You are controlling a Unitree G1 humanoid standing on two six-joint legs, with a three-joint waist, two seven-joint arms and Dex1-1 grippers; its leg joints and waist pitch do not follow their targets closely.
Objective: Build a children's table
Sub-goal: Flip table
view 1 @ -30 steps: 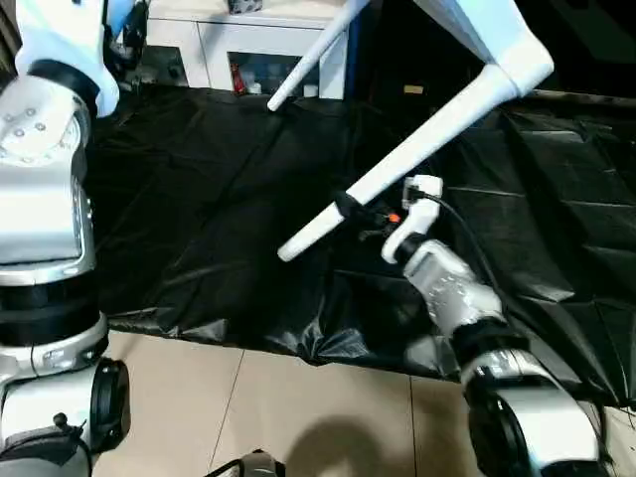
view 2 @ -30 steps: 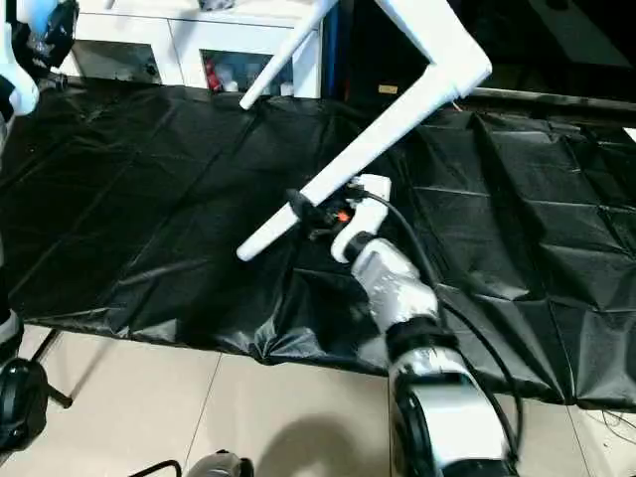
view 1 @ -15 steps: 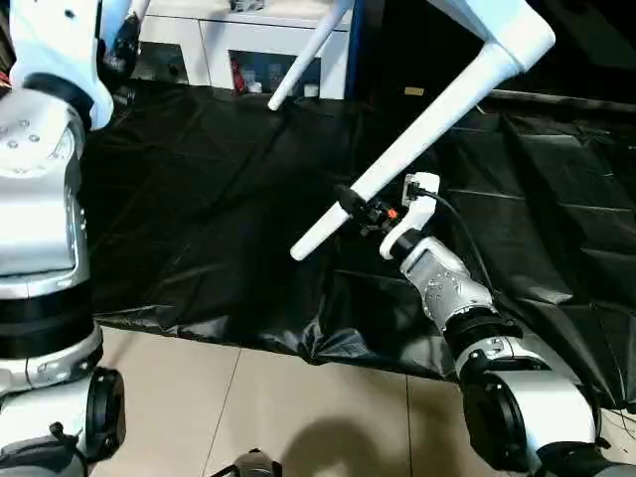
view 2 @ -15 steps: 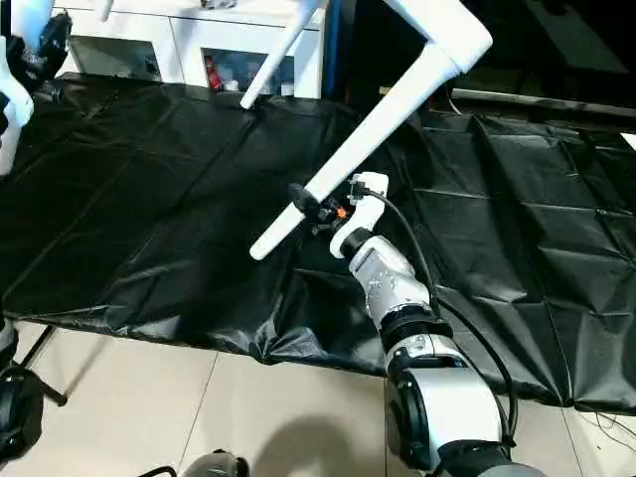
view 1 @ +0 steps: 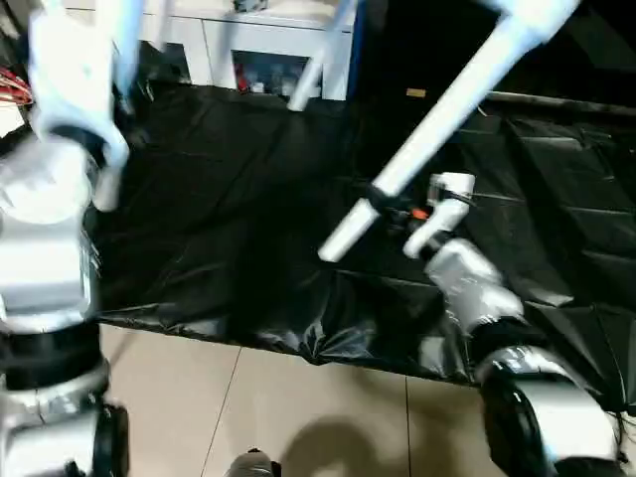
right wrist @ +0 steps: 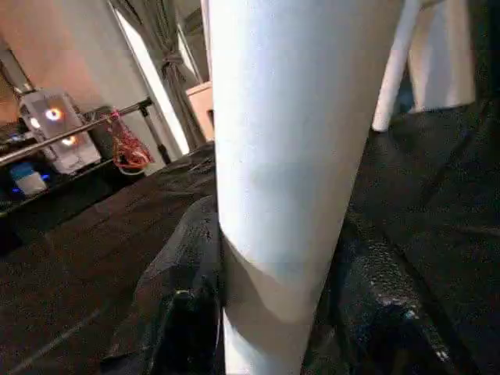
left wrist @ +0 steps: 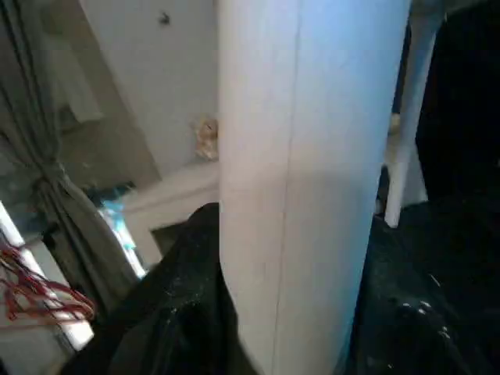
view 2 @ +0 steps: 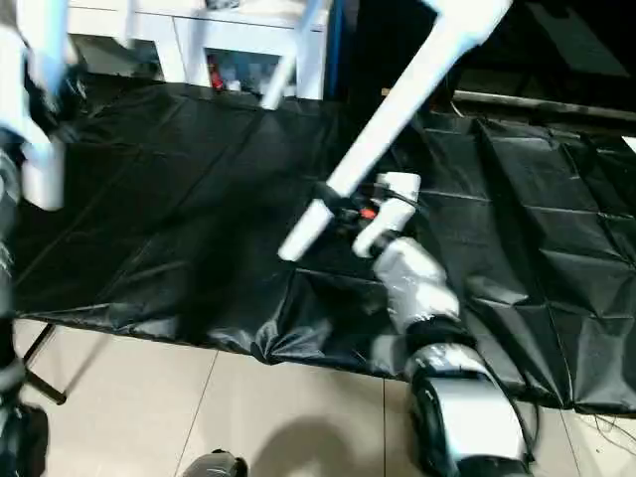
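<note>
On the left, the left hand (left wrist: 281,344) is seen closed around a white leg (left wrist: 301,156) of the children's table; in the left wrist view the black fingers (left wrist: 191,312) lie against both sides of the tube, which runs across the fingers' own line. In the head views that leg (view 1: 75,129) hangs just above and in front of the left forearm, its flared end pointing down toward the black sheet (view 1: 229,229) that covers the worktop.

Further right, a second leg (view 1: 437,124) is held by the right hand (view 1: 393,204), which is closed around it near the free end. Its long axis slopes from the corner socket (view 1: 532,15) of the table top, high and beyond the hand, down to the open tip (view 1: 333,243) just to the hand's left, clear of the sheet. In the right wrist view the tube (right wrist: 293,148) is gripped between the two black fingers (right wrist: 187,312).

The table is thus judged to be carried in the air by two of its legs, one in each hand, its top above and beyond both. A third leg (view 1: 318,65) reaches down toward the white cabinet (view 1: 248,45), well beyond both hands. The coming move is judged to turn on the right-held leg's slant: that axis has to be brought upright for the table to stand.
</note>
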